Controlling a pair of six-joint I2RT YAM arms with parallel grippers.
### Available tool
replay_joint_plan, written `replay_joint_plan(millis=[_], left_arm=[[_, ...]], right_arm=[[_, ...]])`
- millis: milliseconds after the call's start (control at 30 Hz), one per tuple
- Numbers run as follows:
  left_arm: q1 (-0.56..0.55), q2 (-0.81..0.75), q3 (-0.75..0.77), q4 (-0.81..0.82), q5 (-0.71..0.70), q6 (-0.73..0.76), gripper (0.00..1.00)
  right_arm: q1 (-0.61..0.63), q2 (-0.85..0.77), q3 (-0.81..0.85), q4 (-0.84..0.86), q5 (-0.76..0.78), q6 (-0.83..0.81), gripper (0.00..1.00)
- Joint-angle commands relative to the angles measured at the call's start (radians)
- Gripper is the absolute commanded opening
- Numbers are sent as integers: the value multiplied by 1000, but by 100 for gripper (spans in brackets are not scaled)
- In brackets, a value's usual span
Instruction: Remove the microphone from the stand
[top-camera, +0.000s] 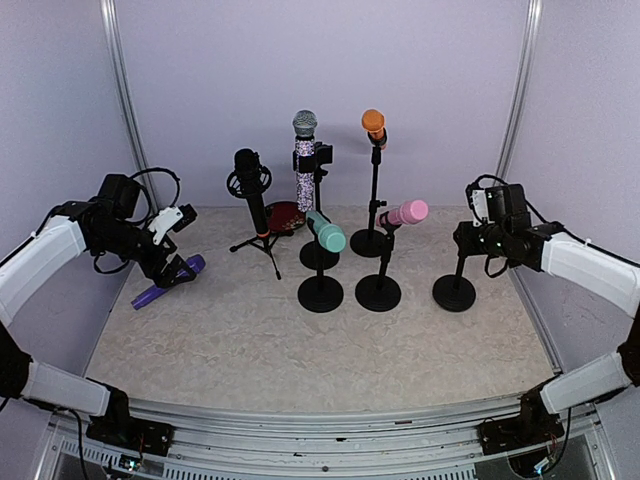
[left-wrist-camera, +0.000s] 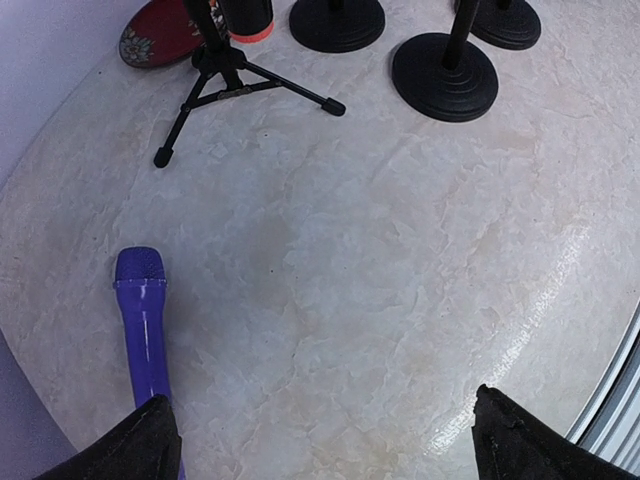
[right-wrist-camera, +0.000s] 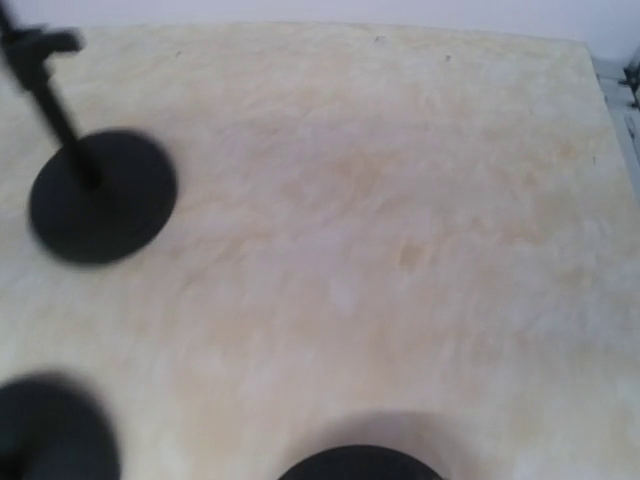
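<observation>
A red patterned dish (top-camera: 284, 214) is lying near the far edge of the marbled worktop (top-camera: 300, 350), left of centre. It is sitting partly behind a black tripod (top-camera: 262, 240), which is carrying a black microphone (top-camera: 248, 165) upright. Just to the right, a grey-headed speckled microphone (top-camera: 304, 160) is standing upright in a round-based stand (top-camera: 318, 255). Further right, an orange-headed microphone (top-camera: 374, 124) is sitting atop the tallest stand (top-camera: 369, 243). Nearer the worktop's middle, a teal microphone (top-camera: 326, 232) and a pink microphone (top-camera: 403, 213) are tilting in two round-based stands standing side by side.

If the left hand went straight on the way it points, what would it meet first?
Probably the bare tabletop; the open left hand points down at it. The purple microphone lies off to one side, by one finger.
</observation>
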Motion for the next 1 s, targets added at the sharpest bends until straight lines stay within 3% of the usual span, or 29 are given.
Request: replay_joint_plan(millis=[0,200,667,700,733,800,967], left_arm=[[-5,-24,-11,-17,22,5,99],[-5,-81,-50,-16,32,9,99],[-6,-94,-66,2,33,-2,99],[-5,-95,-64,3,36,-8,99],[-7,-94,-64,5,39,-13,99],[-7,-95,-64,3,51,-17,99],[-13,-93,-68,12,70,-21,99]], right_arm=[[-65,136,184,210,-72,-64,0],[-91,313,340,259,-43,-90,0],[-119,445,321,351,-73,-37,0],[-121,446,322,348,-76,-38,8],[-122,444,326,343,-76,-38,27],[-124,430,333,338,-89,-37,54],[-126,366,389,287,-80,-34,87]])
